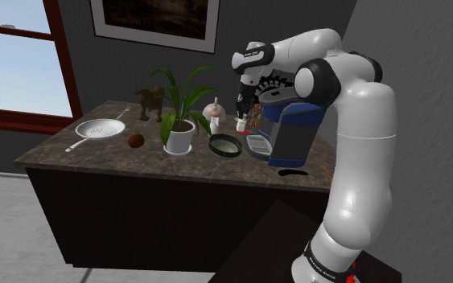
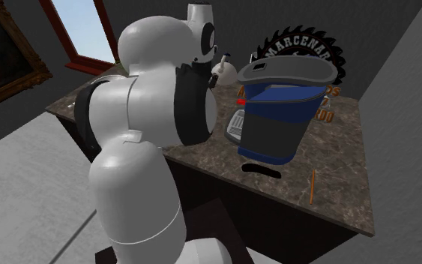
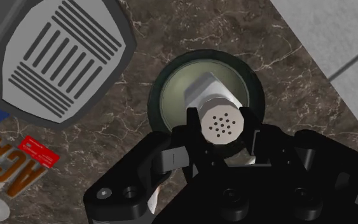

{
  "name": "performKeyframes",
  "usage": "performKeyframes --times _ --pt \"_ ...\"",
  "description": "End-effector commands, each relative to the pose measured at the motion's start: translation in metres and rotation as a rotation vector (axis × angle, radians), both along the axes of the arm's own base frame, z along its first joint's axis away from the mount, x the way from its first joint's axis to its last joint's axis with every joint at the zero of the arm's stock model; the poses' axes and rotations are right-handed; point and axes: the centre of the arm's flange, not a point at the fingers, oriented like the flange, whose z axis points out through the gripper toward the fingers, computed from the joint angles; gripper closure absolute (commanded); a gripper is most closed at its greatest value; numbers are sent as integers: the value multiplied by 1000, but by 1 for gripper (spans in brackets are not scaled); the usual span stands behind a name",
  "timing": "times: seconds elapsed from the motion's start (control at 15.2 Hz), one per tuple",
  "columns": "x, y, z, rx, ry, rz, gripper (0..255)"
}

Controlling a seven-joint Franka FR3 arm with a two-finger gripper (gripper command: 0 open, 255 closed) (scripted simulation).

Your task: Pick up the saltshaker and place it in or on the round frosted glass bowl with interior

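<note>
**While the saltshaker hangs over the bowl, lower it before you let go**

Since the saltshaker point(image 3: 213, 90) is already clasped, you are at the placing step. In the wrist view its perforated cap faces the camera and its pale body points down toward the middle of the bowl point(image 3: 156, 89). That bowl has a dark rim and a pale interior. The gripper point(image 3: 222, 126) is closed partway, with a black finger point(image 3: 194, 124) pressed against each side of the cap, and it carries nothing else.

Judging from the shoulder view, the hand is above the counter point(image 1: 96, 157) rather than down at rim height. A release from here would likely let the shaker drop, bounce or topple out. Bring the hand straight down, keeping the shaker's body centred on the pale interior. Part the fingers only when its base looks close to the bowl's floor.

The wrist view alone cannot confirm height, so check your descent against the shoulder view.

Mind what stands near the bowl:
- The grey slatted drip tray point(image 3: 63, 63) of the blue coffee machine point(image 1: 297, 133) lies just beside it.
- A white jar point(image 1: 215, 116) stands close behind it.
- A potted plant point(image 1: 179, 137) stands near it on the shoulder view's left.

Avoid any sideways drift toward the machine. Open the fingers only enough to free the cap, then lift straight up so they don't knock the shaker or hook the rim.
</note>
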Motion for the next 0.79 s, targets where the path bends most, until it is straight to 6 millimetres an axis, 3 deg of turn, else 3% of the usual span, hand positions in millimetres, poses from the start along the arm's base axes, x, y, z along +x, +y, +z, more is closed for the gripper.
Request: performKeyframes --times 0.0,0.26,0.73 --pt "28 6 8 1 0 1 255" --pt "76 15 19 1 0 1 255" --pt "76 15 -18 1 0 1 255"
